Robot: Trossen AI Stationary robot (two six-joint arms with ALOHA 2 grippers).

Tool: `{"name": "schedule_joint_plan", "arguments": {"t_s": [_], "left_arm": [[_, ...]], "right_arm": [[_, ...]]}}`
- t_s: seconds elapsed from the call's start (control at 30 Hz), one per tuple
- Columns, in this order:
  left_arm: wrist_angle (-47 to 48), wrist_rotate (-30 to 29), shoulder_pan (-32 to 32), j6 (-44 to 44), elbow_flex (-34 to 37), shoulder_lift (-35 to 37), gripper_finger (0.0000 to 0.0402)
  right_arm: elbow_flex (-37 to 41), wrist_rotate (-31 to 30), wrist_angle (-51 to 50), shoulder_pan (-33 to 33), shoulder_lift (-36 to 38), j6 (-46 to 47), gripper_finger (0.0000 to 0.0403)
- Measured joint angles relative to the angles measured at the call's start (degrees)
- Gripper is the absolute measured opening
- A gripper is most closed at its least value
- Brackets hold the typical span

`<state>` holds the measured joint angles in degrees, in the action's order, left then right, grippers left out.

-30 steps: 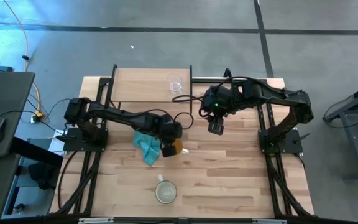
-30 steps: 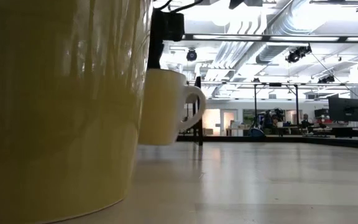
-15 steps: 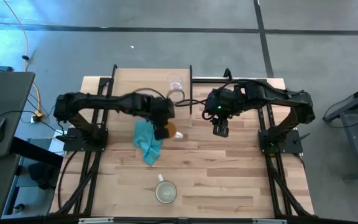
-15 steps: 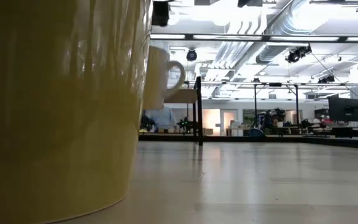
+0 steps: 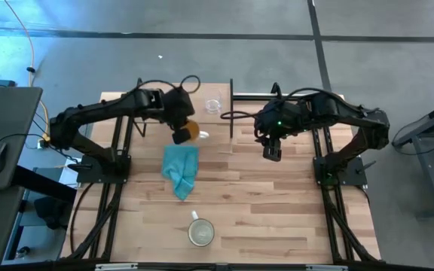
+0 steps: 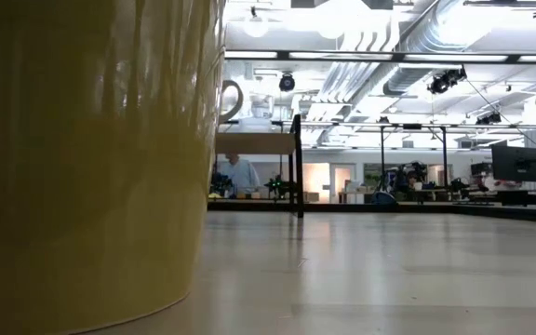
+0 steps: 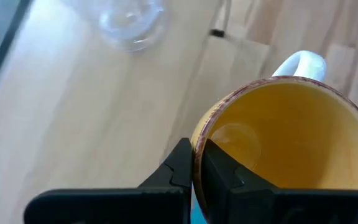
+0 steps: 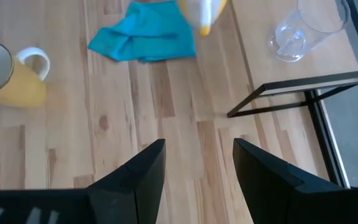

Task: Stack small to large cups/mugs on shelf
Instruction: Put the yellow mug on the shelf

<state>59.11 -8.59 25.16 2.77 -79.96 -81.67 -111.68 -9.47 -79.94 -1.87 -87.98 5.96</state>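
Orange mug [image 7: 291, 152], pinched by its rim in the left pincer [image 7: 194, 163] near the glass cup [image 5: 213, 105], could knock it over.

The right claw [image 8: 194, 171], fingers spread, hangs above planks to the right of teal cloth [image 8: 145, 31] and shelf [image 8: 353, 56].

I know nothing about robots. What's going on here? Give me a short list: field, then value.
Left gripper: shut on the orange mug, carried above the shelf edge
Right gripper: open, empty, over the table
Glass cup: upright on the shelf
Cream mug: on the table's near side, far from the shelf
Teal cloth: crumpled on the table
Done so far: only the glass is on the shelf
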Motion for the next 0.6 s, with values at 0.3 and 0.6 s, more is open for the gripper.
{"name": "schedule_joint_plan", "arguments": {"t_s": [0.3, 0.6], "left_arm": [[0.45, 1.45, 8.28, 5.70, -4.77, 0.00, 0.0002], [1.83, 4.12, 14.96, 9.13, -7.30, 0.00, 0.0002]], "right_arm": [[0.02, 0.01, 0.02, -0.02, -0.01, 0.49, 0.0181], [0.04, 0.00, 0.18, 0.00, -0.01, 0.48, 0.0181]]}}
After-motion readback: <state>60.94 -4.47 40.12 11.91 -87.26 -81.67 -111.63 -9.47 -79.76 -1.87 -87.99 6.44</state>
